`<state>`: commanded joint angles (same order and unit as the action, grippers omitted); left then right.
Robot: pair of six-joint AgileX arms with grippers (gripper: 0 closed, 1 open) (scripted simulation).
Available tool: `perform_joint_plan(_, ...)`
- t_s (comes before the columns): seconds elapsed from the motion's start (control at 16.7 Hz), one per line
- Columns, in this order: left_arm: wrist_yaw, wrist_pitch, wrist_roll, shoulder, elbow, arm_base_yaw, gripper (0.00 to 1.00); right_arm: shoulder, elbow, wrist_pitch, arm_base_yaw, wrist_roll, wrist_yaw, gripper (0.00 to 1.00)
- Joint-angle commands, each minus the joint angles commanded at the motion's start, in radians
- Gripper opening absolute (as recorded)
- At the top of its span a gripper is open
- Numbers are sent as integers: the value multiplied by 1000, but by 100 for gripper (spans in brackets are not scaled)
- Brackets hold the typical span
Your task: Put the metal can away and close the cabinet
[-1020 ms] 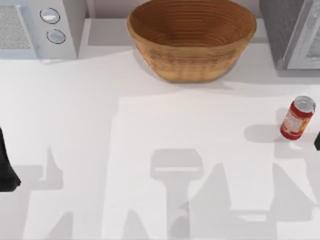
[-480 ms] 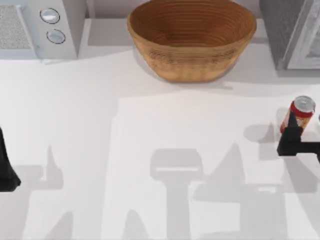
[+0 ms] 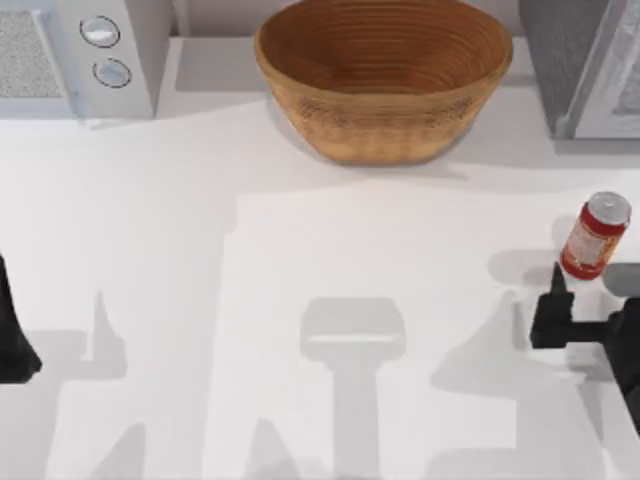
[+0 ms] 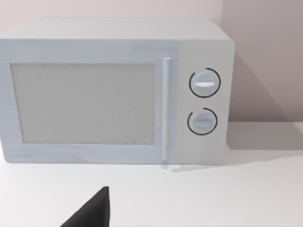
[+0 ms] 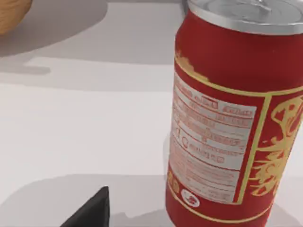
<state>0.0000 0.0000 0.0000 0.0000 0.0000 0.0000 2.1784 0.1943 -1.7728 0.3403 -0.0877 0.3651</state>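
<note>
- The can is red with a shiny silver lid; up close it carries a pale label panel of fine red print and gold edging and flourishes.
- The bowl is tan wicker, ribbed in rings.
- The microwave is pale grey-white, its door window speckled grey, with two round white dials.
- The surface is white, crossed by soft grey shadows.
- My right pincer is black.
- My left arm is black too.

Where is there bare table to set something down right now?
The wide middle of the table, between the wicker bowl and the near edge, is bare. The right edge is crowded: the metal can with the right gripper beside it. The left gripper sits at the left edge.
</note>
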Motion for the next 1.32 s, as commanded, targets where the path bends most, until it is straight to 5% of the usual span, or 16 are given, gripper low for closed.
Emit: perform_joint_plan(1.32,0,0,0,0,0,0,100,49,171,118,-58,13,-56,100)
